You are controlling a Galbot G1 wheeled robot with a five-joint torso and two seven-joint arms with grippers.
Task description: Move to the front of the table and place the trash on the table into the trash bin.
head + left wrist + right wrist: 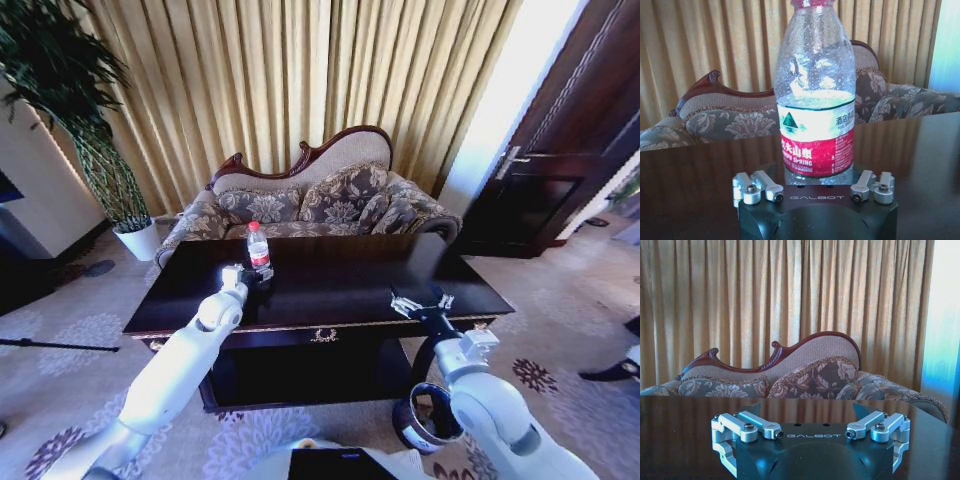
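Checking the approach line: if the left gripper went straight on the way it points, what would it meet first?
The left gripper, fingers open, would meet the bottle standing upright on the table just ahead.

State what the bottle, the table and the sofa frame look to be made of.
Bottle: clear thin plastic, see-through and dimpled, with a glossy printed label.
Table: apparently dark lacquered wood, mirroring the curtains.
Sofa frame: seemingly carved, polished reddish wood around patterned fabric.

clear bottle (pixel 258 246) with red cap and label stands upright, left of centre on the dark glossy table (pixel 340 285); bin (pixel 425 420) lower right.
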